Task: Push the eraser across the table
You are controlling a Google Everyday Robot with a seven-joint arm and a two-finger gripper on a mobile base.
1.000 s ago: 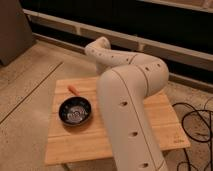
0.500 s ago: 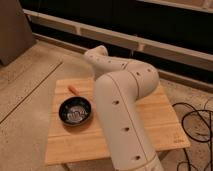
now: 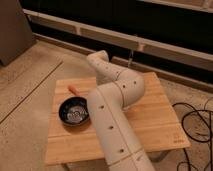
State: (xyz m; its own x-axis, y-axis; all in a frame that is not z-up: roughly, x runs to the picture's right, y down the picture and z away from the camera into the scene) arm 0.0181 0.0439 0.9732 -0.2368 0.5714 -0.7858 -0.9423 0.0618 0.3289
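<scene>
No text, label, brand or number can be read anywhere you look. The desk (image 3: 155,120) carries one small dark mark (image 3: 175,141) near its front right corner, too small to make out as letters or a logo. The white arm (image 3: 115,115) folded over the desk bears no lettering, only rows of dark dots. The tool is out of sight behind the arm's bend, low over the desk top.

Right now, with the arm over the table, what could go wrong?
The gripper and the eraser are out of sight, perhaps behind the arm, so contact cannot be checked.
The pan on the table lies close to the arm; a sweep might knock it.
Cables on the floor could snag.
</scene>
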